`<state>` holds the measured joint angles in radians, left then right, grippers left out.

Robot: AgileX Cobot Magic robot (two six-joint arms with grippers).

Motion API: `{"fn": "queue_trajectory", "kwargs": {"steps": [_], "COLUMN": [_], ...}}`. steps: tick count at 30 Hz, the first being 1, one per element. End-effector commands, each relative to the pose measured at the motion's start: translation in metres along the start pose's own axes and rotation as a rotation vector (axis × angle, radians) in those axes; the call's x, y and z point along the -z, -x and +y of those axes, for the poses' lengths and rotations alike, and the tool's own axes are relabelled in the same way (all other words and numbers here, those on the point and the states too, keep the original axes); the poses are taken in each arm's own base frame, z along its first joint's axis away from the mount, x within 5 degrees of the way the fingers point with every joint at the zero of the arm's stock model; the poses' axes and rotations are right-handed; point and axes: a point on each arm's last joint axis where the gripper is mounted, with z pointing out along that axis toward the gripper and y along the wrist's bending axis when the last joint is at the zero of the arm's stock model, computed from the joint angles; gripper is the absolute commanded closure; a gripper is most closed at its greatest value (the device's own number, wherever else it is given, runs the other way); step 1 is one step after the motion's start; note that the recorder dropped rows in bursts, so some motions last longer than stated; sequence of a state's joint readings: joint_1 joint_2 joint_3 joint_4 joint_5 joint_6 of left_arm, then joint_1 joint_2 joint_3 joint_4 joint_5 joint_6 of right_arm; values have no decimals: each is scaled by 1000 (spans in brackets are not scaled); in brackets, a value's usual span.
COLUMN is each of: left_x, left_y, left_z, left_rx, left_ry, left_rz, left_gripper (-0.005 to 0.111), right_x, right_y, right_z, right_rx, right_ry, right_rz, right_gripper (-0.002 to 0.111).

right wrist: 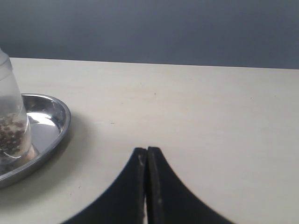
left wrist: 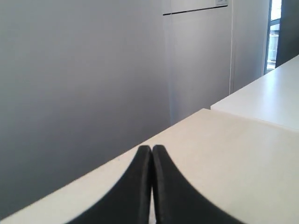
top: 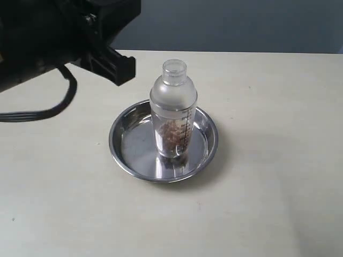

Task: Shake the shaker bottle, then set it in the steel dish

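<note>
Shaker bottle (top: 173, 110) upright at centre of exterior frame, base on flat bottom of steel dish (top: 128, 145). Cap on, brownish bits in lower half. Dish on pale table (top: 278, 176).

Left gripper (left wrist: 152, 152) pressed together, fingers touching along their length, nothing held; pointed across table edge toward grey wall.

Right gripper (right wrist: 146, 153) likewise closed up and empty, well above table, well apart from dish at left edge of its frame.

Black arm (top: 48, 37) at upper left of exterior frame, apart from bottle; blocky end possibly gripper body, hard to tell.
</note>
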<state>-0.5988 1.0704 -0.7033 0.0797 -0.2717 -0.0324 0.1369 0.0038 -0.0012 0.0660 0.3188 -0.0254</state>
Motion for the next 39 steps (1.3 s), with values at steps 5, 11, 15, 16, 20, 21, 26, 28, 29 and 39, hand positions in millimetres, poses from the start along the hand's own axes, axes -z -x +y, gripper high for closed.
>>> {"fn": "queue_trajectory", "kwargs": {"steps": [5, 11, 15, 16, 20, 21, 26, 28, 29, 39], "left_x": [51, 122, 167, 172, 186, 187, 188, 188, 188, 189], "left_y": [1, -51, -101, -109, -124, -125, -139, -144, -146, -148], "left_z": [5, 29, 29, 28, 25, 24, 22, 21, 21, 22], "left_rx": [-101, 108, 155, 142, 104, 106, 147, 153, 148, 156], "left_ry": [42, 292, 478, 499, 582, 586, 590, 586, 585, 611], "left_rz": [-1, -45, -119, -125, -160, -155, -7, 48, 69, 92], "left_gripper": [106, 106, 106, 106, 106, 106, 106, 106, 106, 106], "right_x": [0, 0, 0, 0, 0, 0, 0, 0, 0, 0], "right_y": [1, 1, 1, 1, 1, 1, 1, 1, 1, 1], "right_z": [0, 0, 0, 0, 0, 0, 0, 0, 0, 0], "right_rx": [3, 3, 3, 3, 3, 3, 3, 3, 3, 3], "right_ry": [3, 3, 3, 3, 3, 3, 3, 3, 3, 3], "right_rz": [-16, -16, -16, -16, -16, -16, -16, -16, -16, -16], "right_gripper": [109, 109, 109, 109, 109, 109, 109, 109, 109, 109]}}
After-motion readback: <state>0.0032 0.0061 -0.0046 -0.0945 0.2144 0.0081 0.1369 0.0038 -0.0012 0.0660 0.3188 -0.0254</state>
